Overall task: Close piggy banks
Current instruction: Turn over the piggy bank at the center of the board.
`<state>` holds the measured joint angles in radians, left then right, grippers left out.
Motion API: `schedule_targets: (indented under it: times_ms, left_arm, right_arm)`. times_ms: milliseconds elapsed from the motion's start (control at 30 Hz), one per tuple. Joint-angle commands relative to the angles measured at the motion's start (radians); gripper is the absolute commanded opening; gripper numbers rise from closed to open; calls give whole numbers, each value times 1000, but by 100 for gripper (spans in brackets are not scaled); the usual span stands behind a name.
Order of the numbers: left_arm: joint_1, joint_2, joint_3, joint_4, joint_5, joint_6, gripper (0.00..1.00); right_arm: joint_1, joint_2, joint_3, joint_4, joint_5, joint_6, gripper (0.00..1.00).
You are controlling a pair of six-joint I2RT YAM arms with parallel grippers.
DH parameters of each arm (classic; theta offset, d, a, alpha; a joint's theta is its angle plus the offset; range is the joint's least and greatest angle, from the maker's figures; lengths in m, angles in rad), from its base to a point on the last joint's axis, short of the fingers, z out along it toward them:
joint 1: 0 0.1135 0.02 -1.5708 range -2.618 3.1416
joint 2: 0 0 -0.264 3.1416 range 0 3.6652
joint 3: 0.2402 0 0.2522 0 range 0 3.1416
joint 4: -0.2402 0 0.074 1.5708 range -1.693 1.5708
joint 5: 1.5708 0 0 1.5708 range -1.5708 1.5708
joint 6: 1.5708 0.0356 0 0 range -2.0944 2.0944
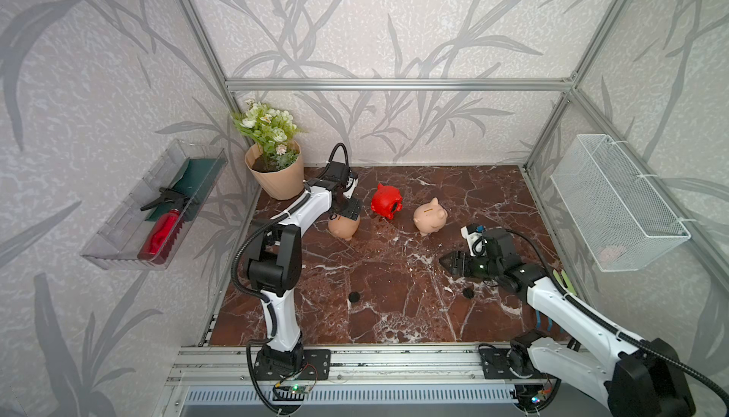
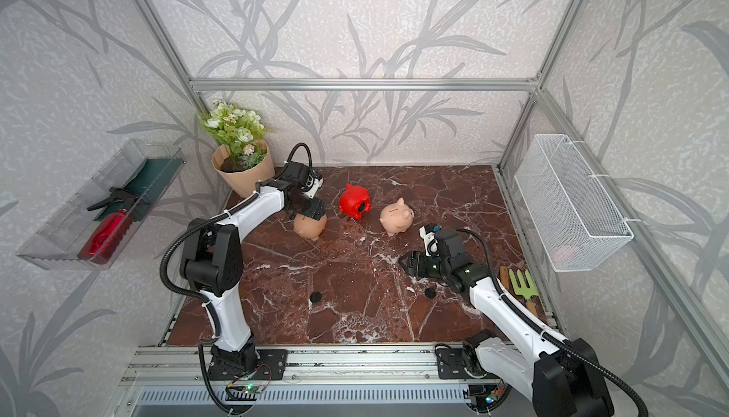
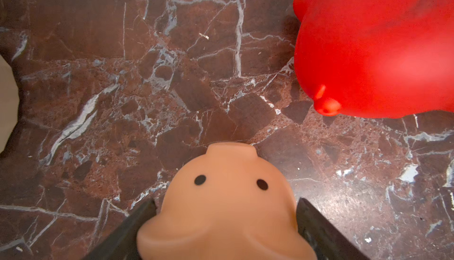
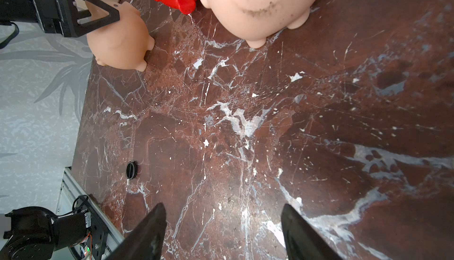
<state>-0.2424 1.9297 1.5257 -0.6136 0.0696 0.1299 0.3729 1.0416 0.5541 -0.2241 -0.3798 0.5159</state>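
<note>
Three piggy banks stand in a row at the back of the marble table. The left peach piggy bank (image 1: 344,229) (image 3: 221,212) sits between the fingers of my left gripper (image 1: 348,214) (image 3: 226,203), which press on both its sides. The red piggy bank (image 1: 387,201) (image 3: 368,49) lies tipped, its round belly hole facing the front. Further right, the other peach piggy bank (image 1: 430,217) (image 4: 260,8) stands upright. My right gripper (image 1: 447,262) (image 4: 222,212) hovers open over bare table in front of it, holding nothing.
Two small black discs (image 1: 354,296) (image 1: 468,293) lie on the table nearer the front. A peach flowerpot (image 1: 276,178) stands in the back left corner. A green garden fork (image 2: 522,285) lies by the right edge, under a wire basket (image 1: 615,206).
</note>
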Motion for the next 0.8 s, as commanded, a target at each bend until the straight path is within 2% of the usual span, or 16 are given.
schedule_targets:
  times_ms: [0,333,467,767]
  left_arm:
    - [-3,4,53,-76,25,-29,80]
    - [-5,-28,39,-135,181,-128,77]
    - [-5,-75,-18,-103,337,-194,76]
    - [-9,-151,-212,152,708,-407,76]
  right_arm:
    - [-3,12,-1,28,-22,3,73]
    - [-3,8,-6,39,-33,8,73]
    - [-3,3,-9,39,-34,12,73]
    - [-3,7,-25,51,-39,17,73]
